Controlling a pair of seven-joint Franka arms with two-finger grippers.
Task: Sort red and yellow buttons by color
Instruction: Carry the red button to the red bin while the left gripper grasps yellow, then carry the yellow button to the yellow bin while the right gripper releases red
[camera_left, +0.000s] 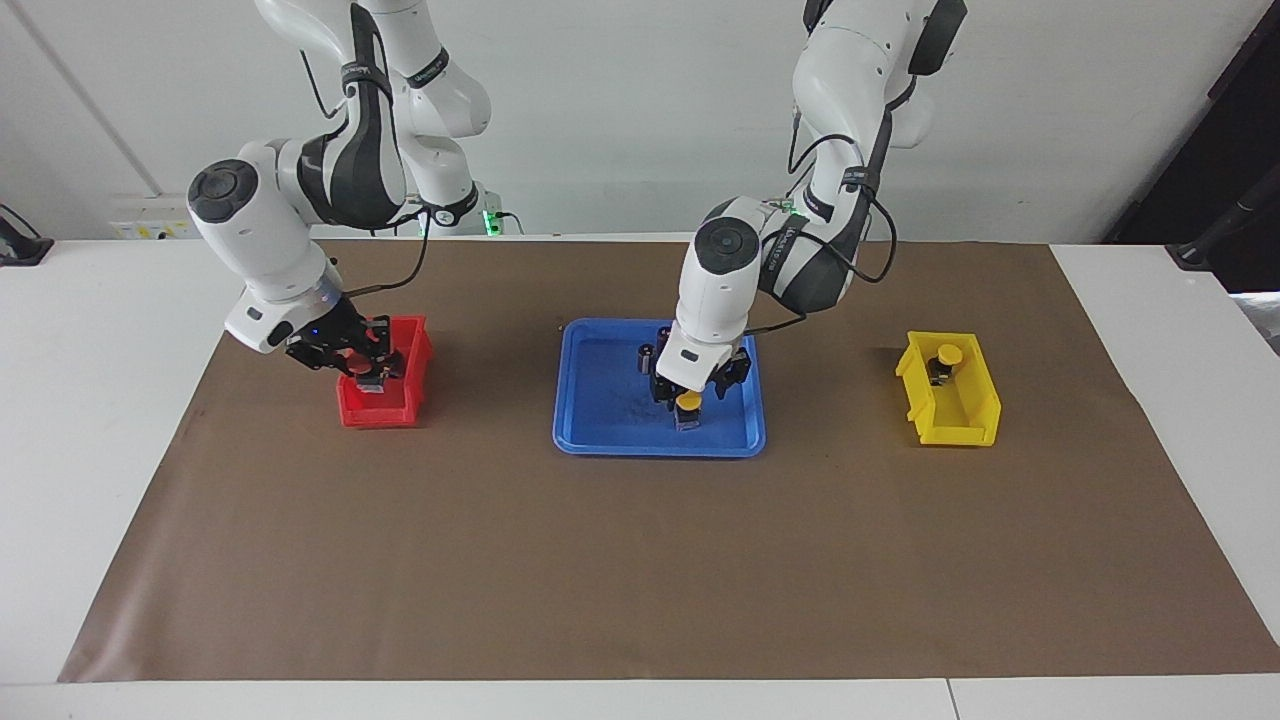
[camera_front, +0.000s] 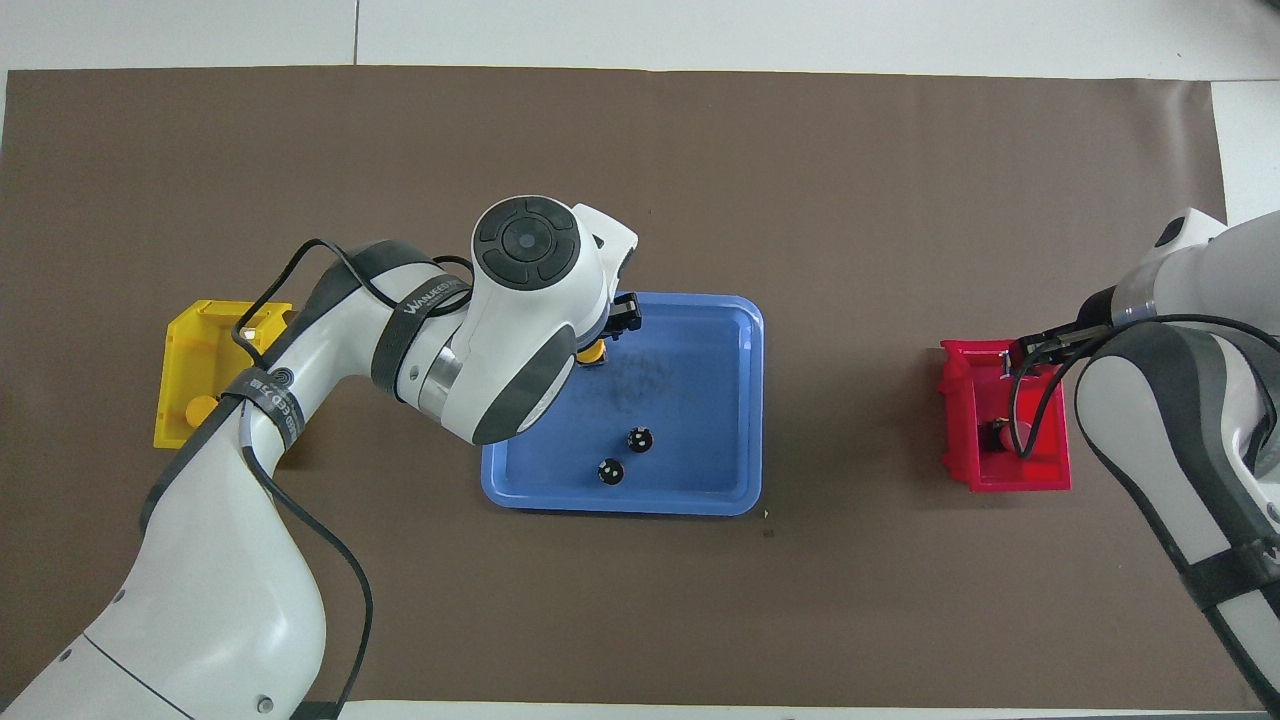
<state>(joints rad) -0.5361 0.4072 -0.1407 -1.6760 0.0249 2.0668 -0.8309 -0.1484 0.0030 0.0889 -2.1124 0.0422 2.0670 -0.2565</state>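
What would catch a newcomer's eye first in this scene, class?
Three bright containers on the brown mat: a blue tray in the middle, a red bin toward the right arm's end, a yellow bin toward the left arm's. The left end effector is down around a yellow button in the tray; the right end effector holds a red button over the red bin.

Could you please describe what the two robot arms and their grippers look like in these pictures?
Both arms have glossy white rounded shells with dark grey bands and round dark grey joint caps. Black cables loop loosely outside each arm. A grey band on the left arm bears lettering I cannot read with certainty. The left gripper and right gripper are small black two-finger units of open linkage.
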